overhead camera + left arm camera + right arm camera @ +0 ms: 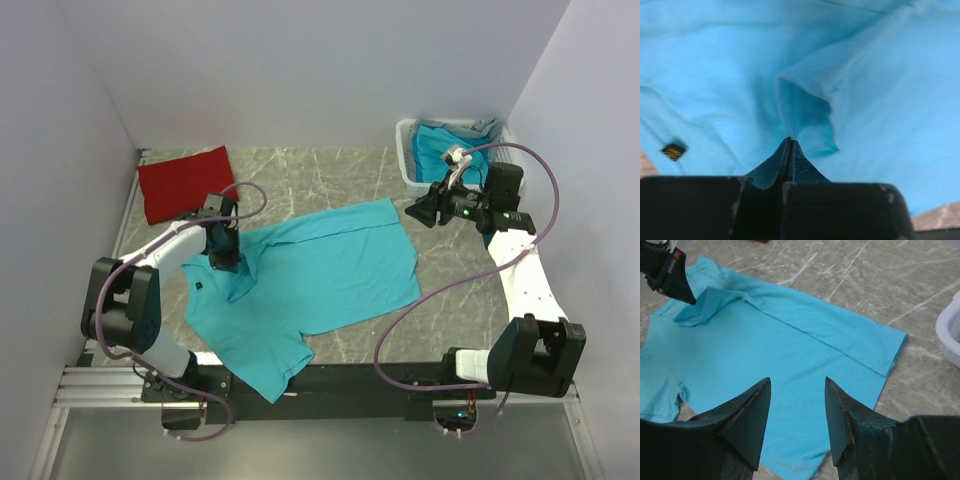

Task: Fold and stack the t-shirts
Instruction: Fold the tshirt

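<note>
Marbled counter (340,170) carries the spread turquoise t-shirt (330,275); a folded red t-shirt (185,182) lies far left. Left wrist: left end effector (789,144) pinches turquoise cloth, the dark neck label (673,150) unreadable. Right wrist: right end effector (797,381) half-open, empty.

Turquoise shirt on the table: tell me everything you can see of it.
The turquoise shirt is soft, short-sleeved cloth, spread mostly flat on the marble-look table, hem toward the far right, one sleeve over the near edge. A small dark neck label shows. The left gripper has its fingers shut on a raised fold of it; the right gripper hovers clear.
</note>
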Robot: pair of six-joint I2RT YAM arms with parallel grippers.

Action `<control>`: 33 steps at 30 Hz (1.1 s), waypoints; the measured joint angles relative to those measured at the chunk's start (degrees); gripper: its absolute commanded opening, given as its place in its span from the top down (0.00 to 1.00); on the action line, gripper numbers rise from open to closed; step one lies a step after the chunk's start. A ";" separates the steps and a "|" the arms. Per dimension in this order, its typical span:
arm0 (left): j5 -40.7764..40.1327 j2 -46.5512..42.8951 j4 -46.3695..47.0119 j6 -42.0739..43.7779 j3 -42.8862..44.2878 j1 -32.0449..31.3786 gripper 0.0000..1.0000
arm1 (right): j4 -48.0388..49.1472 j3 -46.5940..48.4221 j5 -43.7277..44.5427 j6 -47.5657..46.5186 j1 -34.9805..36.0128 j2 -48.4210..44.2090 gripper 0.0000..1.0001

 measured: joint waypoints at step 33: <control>-5.25 0.24 0.24 -4.04 6.21 -8.02 0.99 | -0.04 0.00 -0.72 -0.02 -0.74 0.00 0.46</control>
